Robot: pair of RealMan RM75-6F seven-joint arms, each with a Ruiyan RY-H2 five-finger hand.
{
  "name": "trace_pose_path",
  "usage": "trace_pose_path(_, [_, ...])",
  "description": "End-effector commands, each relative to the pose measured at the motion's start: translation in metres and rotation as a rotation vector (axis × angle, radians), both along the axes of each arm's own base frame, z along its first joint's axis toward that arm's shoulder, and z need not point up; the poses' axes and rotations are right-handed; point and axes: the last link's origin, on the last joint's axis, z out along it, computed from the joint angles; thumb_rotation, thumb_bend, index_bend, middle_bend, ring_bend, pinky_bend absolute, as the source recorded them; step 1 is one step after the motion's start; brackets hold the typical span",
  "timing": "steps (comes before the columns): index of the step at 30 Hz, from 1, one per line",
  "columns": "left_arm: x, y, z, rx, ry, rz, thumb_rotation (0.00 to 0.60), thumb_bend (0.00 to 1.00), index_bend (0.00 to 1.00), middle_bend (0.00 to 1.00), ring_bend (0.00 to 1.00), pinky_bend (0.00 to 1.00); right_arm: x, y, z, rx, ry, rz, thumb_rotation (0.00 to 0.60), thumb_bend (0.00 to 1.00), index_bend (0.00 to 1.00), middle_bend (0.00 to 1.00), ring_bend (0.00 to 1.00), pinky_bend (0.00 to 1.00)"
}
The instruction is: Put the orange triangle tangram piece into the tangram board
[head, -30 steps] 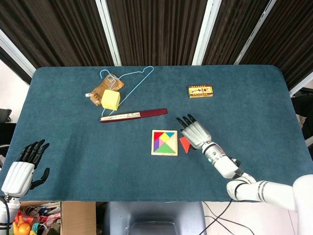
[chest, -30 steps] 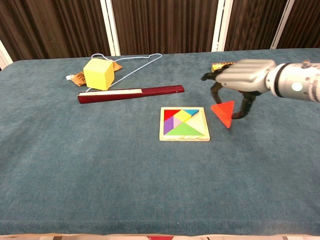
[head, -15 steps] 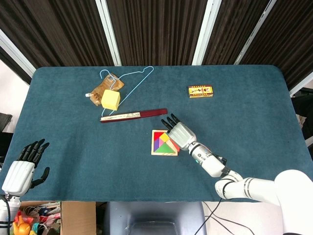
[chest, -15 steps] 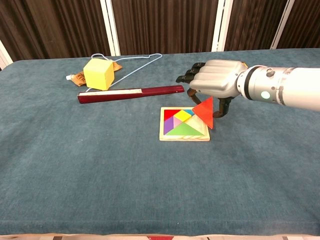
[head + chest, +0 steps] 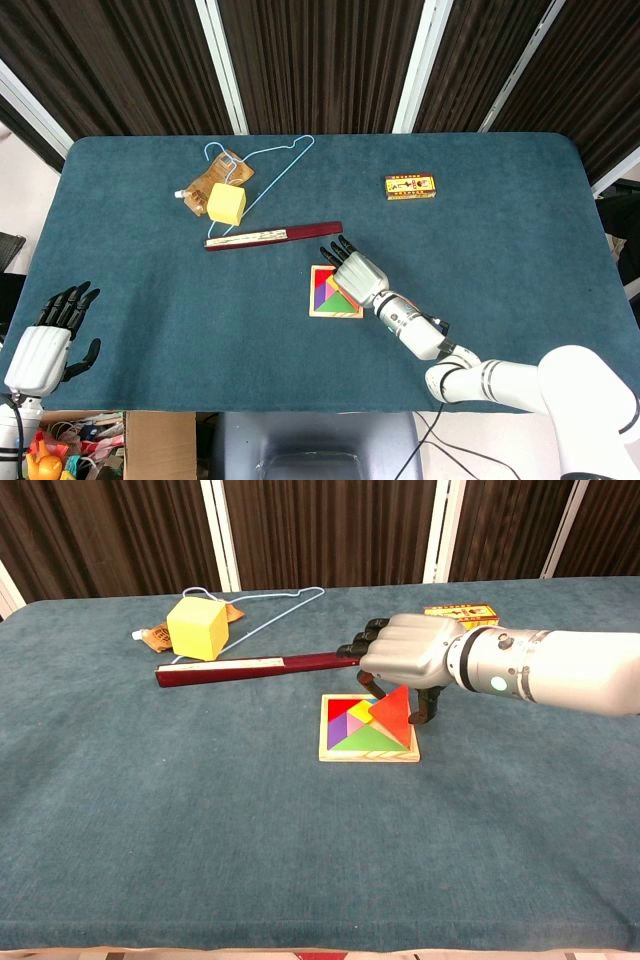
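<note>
I have the orange triangle (image 5: 392,712) pinched in my right hand (image 5: 405,658), hanging point-up over the right half of the tangram board (image 5: 368,750) at centre frame in the chest view, not yet seated. I judge this the placement step: next I need to tip the piece flat, turn it to match the open slot on the board's right side, lower it and let go. My left hand (image 5: 45,343) idles at lower left of the head view off the surface, fingers apart, holding nothing.
</note>
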Motion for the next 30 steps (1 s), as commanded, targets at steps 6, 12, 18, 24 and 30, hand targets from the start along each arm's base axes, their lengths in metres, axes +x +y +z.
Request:
trace_pose_path(6, [-0.0004, 0.0008, 0.0003, 0.001, -0.001, 0.003, 0.6, 0.48, 0.0, 0.0, 0.0, 0.12, -0.0009, -0.002, -0.001, -0.006, 0.01, 0.0, 0.6, 0.54, 0.63, 0.01, 0.0, 0.0])
trace_pose_path(12, [0.0001, 0.0025, -0.0009, 0.0, 0.002, 0.005, 0.6, 0.48, 0.0, 0.0, 0.0, 0.12, -0.0012, -0.0011, -0.0018, -0.003, 0.014, 0.007, 0.6, 0.54, 0.6, 0.01, 0.0, 0.0])
trace_pose_path(18, [0.0006, 0.0035, -0.0015, -0.002, 0.001, 0.005, 0.6, 0.48, 0.0, 0.0, 0.0, 0.12, -0.0021, -0.0008, -0.0019, -0.004, 0.015, 0.005, 0.6, 0.54, 0.58, 0.01, 0.0, 0.0])
trace_pose_path(24, [0.0007, 0.0037, -0.0015, -0.002, 0.0, 0.005, 0.6, 0.48, 0.0, 0.0, 0.0, 0.12, -0.0027, 0.0005, -0.0027, -0.003, 0.022, 0.004, 0.6, 0.54, 0.51, 0.02, 0.0, 0.0])
trace_pose_path(30, [0.0009, 0.0032, -0.0008, 0.0, 0.0, 0.006, 0.6, 0.48, 0.0, 0.0, 0.0, 0.12, -0.0011, 0.0035, -0.004, 0.002, 0.02, 0.005, 0.6, 0.54, 0.47, 0.02, 0.0, 0.0])
